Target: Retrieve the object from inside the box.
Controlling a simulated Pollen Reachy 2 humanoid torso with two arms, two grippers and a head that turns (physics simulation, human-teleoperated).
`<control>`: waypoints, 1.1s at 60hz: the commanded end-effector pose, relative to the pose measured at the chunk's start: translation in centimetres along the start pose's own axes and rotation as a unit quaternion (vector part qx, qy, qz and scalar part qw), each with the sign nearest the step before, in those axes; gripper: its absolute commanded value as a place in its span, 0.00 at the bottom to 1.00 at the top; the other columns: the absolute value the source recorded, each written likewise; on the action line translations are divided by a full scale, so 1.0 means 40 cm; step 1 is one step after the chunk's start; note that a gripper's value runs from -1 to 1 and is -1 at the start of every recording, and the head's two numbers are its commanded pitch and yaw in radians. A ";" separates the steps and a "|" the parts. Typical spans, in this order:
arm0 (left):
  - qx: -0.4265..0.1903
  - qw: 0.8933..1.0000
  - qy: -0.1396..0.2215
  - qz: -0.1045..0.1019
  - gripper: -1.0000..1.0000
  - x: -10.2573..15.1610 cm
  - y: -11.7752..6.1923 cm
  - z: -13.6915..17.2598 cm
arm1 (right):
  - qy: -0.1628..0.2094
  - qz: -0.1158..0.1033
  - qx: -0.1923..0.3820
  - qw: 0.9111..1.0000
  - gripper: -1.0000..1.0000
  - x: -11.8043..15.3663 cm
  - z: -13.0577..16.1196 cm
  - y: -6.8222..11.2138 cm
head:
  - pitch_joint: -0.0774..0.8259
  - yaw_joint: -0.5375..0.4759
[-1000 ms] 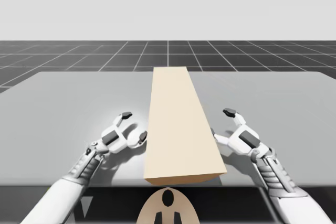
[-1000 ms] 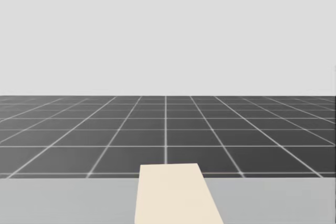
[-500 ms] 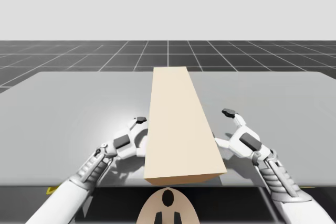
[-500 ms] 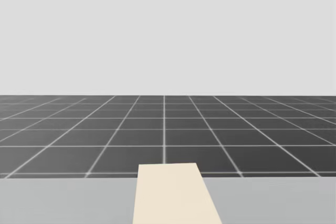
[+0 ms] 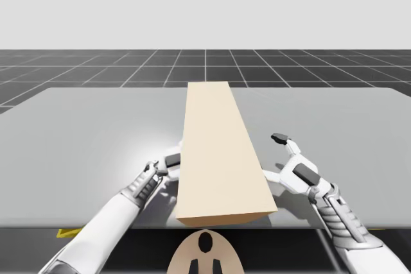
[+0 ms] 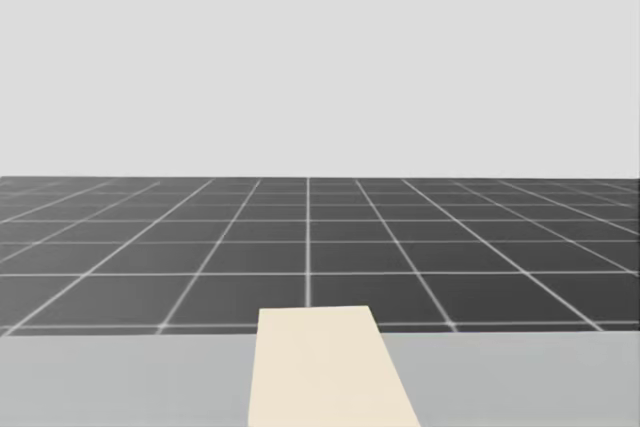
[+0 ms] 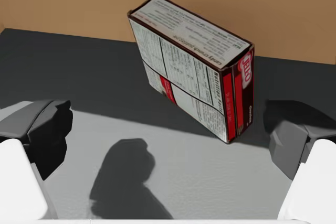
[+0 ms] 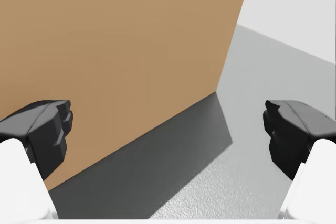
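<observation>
One dark red carton [image 7: 195, 66] stands inside the long tan box [image 5: 221, 158], ahead of the left gripper [image 7: 168, 135], whose spread fingers [image 7: 47, 129] touch nothing. Lower right of centre on the worktop [image 5: 96, 133], the right gripper [image 5: 271, 154] sits beside the box, fingers likewise released.

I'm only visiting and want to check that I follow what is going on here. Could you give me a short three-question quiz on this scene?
1. True or false: my left gripper is shut on the dark red carton.
2. Multiple choice: where is my right gripper? A) on top of the tan box; B) beside its right side, open; C) holding the carton.
3. Short answer: which arm's gripper faces the carton?

Key: 1 false, its fingers are open and the carton is ahead of them; 2 B; 3 left.
</observation>
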 end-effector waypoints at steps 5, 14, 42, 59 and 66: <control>-0.024 1.000 0.009 0.000 0.00 0.009 0.020 -0.072 | -0.002 0.004 0.001 1.000 0.00 0.002 0.002 0.001 | 0.09 0.50; -0.044 0.999 0.012 -0.003 0.00 0.008 0.028 -0.097 | -0.003 0.006 0.002 1.000 0.00 0.002 0.002 0.001 | 0.09 0.49; -0.144 0.988 0.026 -0.057 0.00 0.057 0.013 -0.186 | -0.003 0.009 -0.001 1.000 0.00 -0.001 0.001 -0.002 | 0.11 0.45; -0.166 0.985 0.020 -0.052 0.10 0.046 0.010 -0.228 | 0.001 0.010 0.000 1.000 0.00 -0.007 -0.002 -0.005 | 0.13 0.44; -0.172 0.984 0.025 -0.047 1.00 0.040 0.006 -0.233 | 0.000 0.011 0.001 1.000 0.00 -0.007 -0.001 -0.007 | 0.14 0.44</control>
